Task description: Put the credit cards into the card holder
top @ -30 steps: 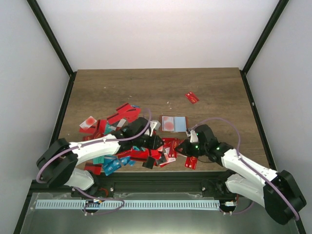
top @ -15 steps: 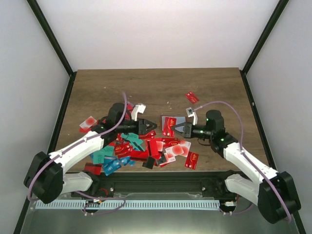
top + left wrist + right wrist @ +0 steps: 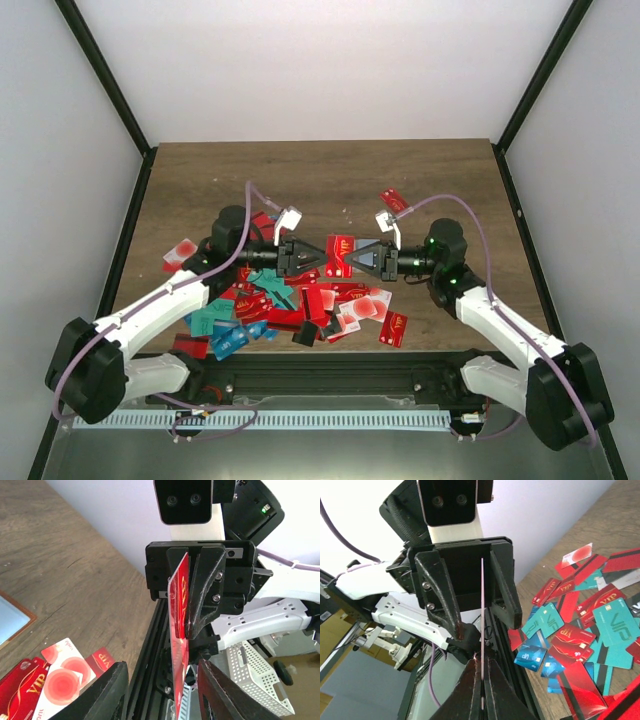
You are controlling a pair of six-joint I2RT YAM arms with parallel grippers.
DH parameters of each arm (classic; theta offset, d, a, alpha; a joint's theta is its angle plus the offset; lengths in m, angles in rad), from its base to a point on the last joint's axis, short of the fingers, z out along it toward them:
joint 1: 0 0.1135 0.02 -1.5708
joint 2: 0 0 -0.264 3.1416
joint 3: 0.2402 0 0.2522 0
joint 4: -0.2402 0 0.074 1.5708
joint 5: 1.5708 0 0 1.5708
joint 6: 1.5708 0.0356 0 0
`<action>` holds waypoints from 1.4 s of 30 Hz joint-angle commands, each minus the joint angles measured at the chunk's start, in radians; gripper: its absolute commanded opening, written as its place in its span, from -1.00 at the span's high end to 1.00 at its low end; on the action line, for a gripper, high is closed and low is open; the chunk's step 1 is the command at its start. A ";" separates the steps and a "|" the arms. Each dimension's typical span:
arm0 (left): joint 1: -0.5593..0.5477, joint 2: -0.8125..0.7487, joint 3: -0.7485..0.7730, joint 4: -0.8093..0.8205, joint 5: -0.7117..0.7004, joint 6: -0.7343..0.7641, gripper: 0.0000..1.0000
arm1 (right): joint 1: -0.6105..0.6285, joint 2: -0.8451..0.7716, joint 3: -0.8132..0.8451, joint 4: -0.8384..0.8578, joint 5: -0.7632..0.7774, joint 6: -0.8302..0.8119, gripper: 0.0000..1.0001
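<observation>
Red plastic credit card (image 3: pixel 340 256): held on edge above the bench (image 3: pixel 440 180), between the two raised arms that face each other. The right gripper (image 3: pixel 481 672) is clamped on one end of this card. The left gripper (image 3: pixel 161 670) is partly open, with one finger on each side of the card's other end, and neither finger visibly touches it. The other cards (image 3: pixel 285 300), mostly red with some teal and blue, lie in a loose overlapping heap on the near part of the bench below the left arm. One red card (image 3: pixel 393 200) lies apart, farther back. The card holder (image 3: pixel 11 621) lies open on the bench under the grippers, pale blue inside with a brown edge.
</observation>
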 commanded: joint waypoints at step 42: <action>-0.010 0.476 0.218 0.128 -0.171 -0.136 0.92 | -0.272 0.171 0.120 -0.404 0.459 -0.159 -0.24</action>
